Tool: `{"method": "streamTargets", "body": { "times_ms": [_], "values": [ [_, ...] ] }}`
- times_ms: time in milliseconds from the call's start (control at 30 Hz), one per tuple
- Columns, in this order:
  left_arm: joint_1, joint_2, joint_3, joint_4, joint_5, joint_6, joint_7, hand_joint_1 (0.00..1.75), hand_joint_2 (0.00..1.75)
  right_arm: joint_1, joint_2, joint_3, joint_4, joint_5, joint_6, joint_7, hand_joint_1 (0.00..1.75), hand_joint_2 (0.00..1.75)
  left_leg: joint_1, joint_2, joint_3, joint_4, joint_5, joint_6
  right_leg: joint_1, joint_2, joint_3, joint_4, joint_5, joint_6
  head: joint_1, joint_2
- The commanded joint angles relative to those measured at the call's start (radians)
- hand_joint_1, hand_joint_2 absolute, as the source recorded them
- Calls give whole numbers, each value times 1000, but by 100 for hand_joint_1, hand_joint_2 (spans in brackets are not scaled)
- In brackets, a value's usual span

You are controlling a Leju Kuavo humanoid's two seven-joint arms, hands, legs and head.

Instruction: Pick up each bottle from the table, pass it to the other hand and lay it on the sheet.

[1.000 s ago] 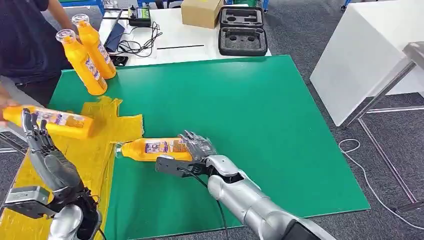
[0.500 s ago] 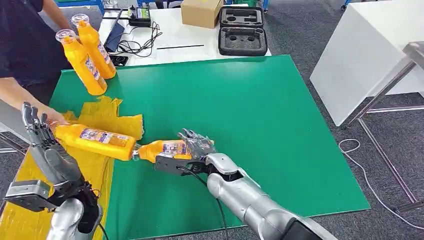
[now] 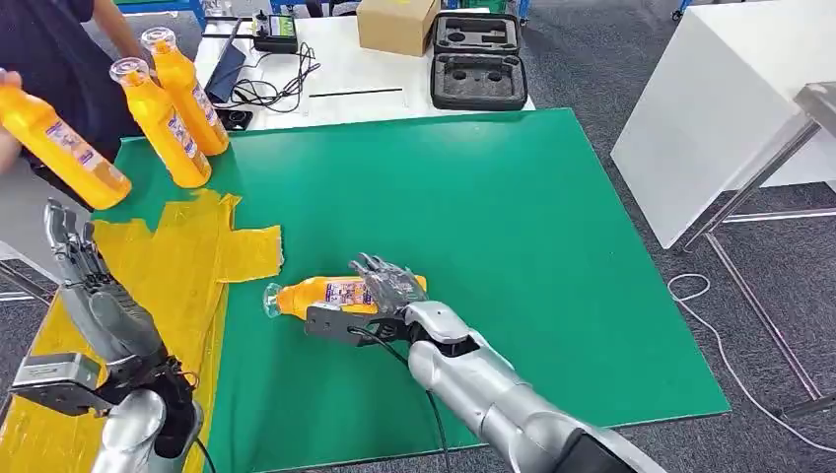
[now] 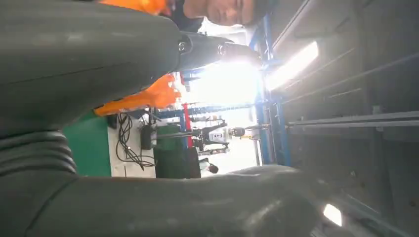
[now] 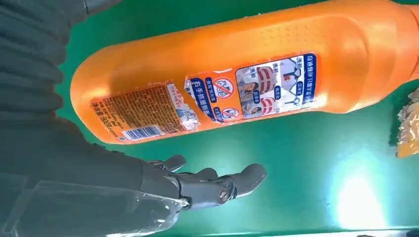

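Counting four orange bottles: two stand at the worktop's (image 3: 513, 197) eleven o'clock, a person lifts one, and one (image 3: 315, 296) (small blue label, unreadable) lies under the right hand (image 3: 392, 286), fingers spread; left hand (image 3: 84, 281) released.

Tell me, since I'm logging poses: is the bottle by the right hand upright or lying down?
Lying down. The bottle rests on its side on the green mat, cap toward the yellow sheet.

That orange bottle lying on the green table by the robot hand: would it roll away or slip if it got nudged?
Probably it would roll a little: the orange bottle lies on its side on the smooth green table. Its body looks flattened rather than round, so it may rock more than roll. The glossy plastic and label could slip under the right robot hand, whose fingers look open beside it.
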Motion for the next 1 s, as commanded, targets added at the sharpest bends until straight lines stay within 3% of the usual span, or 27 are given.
{"method": "streamTargets", "body": {
  "times_ms": [33, 633, 867, 1000],
  "values": [
    [-63, -4, -1, 76, 1, 18, 3, 0, 0, -65, -7, 8, 83, 3, 14, -24, 0, 175, 0, -3, 1, 0, 0, -1, 0, -2, 2, 0, -1, -1, 0, 0],
    [-63, -5, -1, 76, 1, 18, 3, 0, 0, -65, -10, 8, 85, 3, 14, -24, 0, 175, 0, -3, 2, 0, -1, -1, 0, -2, 3, 0, -1, -1, 0, 0],
    [-75, 6, 4, 79, 24, 37, 3, 0, 0, -97, -37, 83, 146, 90, 54, 88, 0, 175, 1, -4, 4, 1, -1, -1, 1, -3, 5, 0, -2, -2, 0, 0],
    [-72, 8, 6, 74, 28, 50, 3, 0, 0, -89, -40, 83, 162, 96, 52, 97, 0, 175, 0, -3, 3, 0, -1, -1, 0, -3, 4, 0, -1, -1, 0, 0]
  ]
}}
